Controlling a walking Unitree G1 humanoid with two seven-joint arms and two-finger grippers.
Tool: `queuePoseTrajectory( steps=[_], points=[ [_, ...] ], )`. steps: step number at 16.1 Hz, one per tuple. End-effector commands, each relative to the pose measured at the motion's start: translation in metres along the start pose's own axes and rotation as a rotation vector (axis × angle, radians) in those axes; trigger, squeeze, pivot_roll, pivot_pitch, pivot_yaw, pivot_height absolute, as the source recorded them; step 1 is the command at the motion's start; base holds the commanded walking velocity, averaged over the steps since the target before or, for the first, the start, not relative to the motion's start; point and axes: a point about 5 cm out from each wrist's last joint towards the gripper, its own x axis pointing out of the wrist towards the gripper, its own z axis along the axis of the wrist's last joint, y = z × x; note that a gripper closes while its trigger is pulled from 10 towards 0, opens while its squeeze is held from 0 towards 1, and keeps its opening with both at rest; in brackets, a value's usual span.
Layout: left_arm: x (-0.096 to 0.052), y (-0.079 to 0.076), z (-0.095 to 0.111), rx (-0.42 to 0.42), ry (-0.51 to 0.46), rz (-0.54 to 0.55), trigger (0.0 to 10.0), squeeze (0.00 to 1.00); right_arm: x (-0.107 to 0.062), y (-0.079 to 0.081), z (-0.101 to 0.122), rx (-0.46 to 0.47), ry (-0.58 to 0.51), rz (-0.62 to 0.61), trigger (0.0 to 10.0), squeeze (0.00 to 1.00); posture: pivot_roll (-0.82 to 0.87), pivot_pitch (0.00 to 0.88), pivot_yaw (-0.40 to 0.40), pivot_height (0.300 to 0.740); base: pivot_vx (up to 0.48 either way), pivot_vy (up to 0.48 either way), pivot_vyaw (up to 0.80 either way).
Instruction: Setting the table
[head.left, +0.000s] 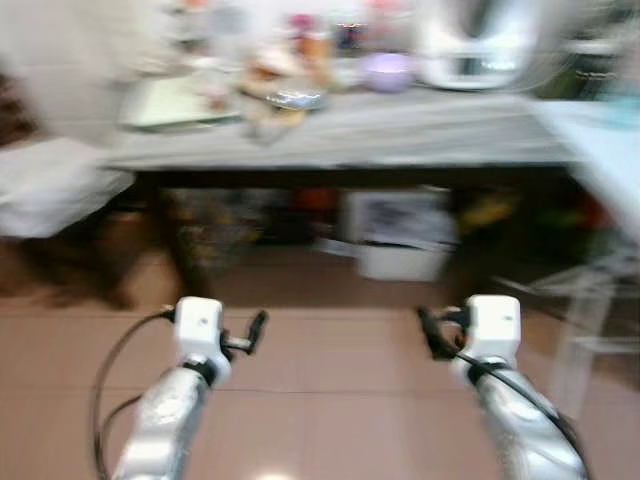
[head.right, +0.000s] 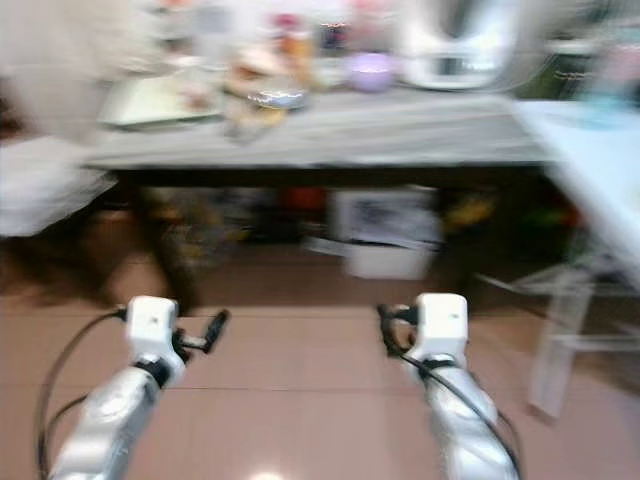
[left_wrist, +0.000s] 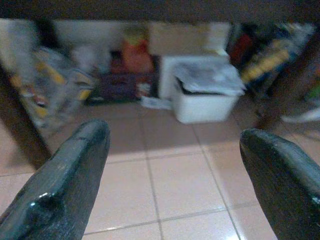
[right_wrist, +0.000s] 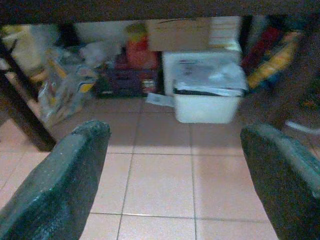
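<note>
A grey-topped table (head.left: 400, 135) stands ahead of me, blurred. On it I make out a pale green tray (head.left: 175, 100), a purple bowl (head.left: 387, 72), a shiny dish (head.left: 295, 98) and a big white appliance (head.left: 475, 45). My left gripper (head.left: 255, 333) and right gripper (head.left: 432, 335) are held out at about table-top height, short of the table. Both are open with nothing between the fingers, as the fingertips (left_wrist: 75, 170) in the left wrist view and the fingertips (right_wrist: 65, 175) in the right wrist view show.
Under the table sit a white bin (right_wrist: 206, 102), a cardboard box (right_wrist: 180, 34) and bags (right_wrist: 67, 90). A dark table leg (right_wrist: 22, 120) stands at the left. A white-covered seat (head.left: 50, 185) is at the left, a light blue table (head.left: 600, 150) with white legs at the right.
</note>
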Motion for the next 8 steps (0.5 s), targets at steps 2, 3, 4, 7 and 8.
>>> queuePoseTrajectory(
  steps=[2, 3, 4, 7, 8],
  points=[
    [0.0012, -0.0004, 0.0023, -0.008, -0.011, 0.002, 10.0, 0.00, 0.0014, -0.0025, 0.0040, -0.008, -0.008, -0.009, 10.0, 0.00, -0.11, 0.000, 0.046, 0.740, 0.000, -0.270, -0.49],
    [0.0011, -0.0004, 0.0019, -0.008, -0.010, 0.002, 10.0, 0.00, 0.0010, -0.0025, 0.0039, -0.008, -0.008, -0.008, 10.0, 0.00, -0.11, 0.000, 0.046, 0.740, 0.000, -0.270, 0.00],
    [0.0010, -0.0002, 0.0015, -0.007, -0.009, 0.001, 10.0, 0.00, 0.0007, -0.0020, 0.0039, -0.008, -0.010, -0.006, 10.0, 0.00, -0.11, 0.000, 0.046, 0.740, 0.000, -0.270, 0.00],
    [0.0000, 0.0004, 0.0016, -0.008, -0.012, 0.005, 10.0, 0.00, 0.0002, 0.0000, 0.0045, -0.013, -0.016, 0.008, 10.0, 0.00, -0.10, 0.000, 0.046, 0.740, 0.000, -0.089, 0.00],
    [-0.0008, 0.0003, 0.0014, -0.001, -0.011, 0.004, 10.0, 0.00, 0.0000, 0.0019, 0.0047, -0.017, -0.022, 0.023, 10.0, 0.00, -0.10, 0.000, 0.047, 0.740, 0.000, 0.000, 0.00]
  ],
)
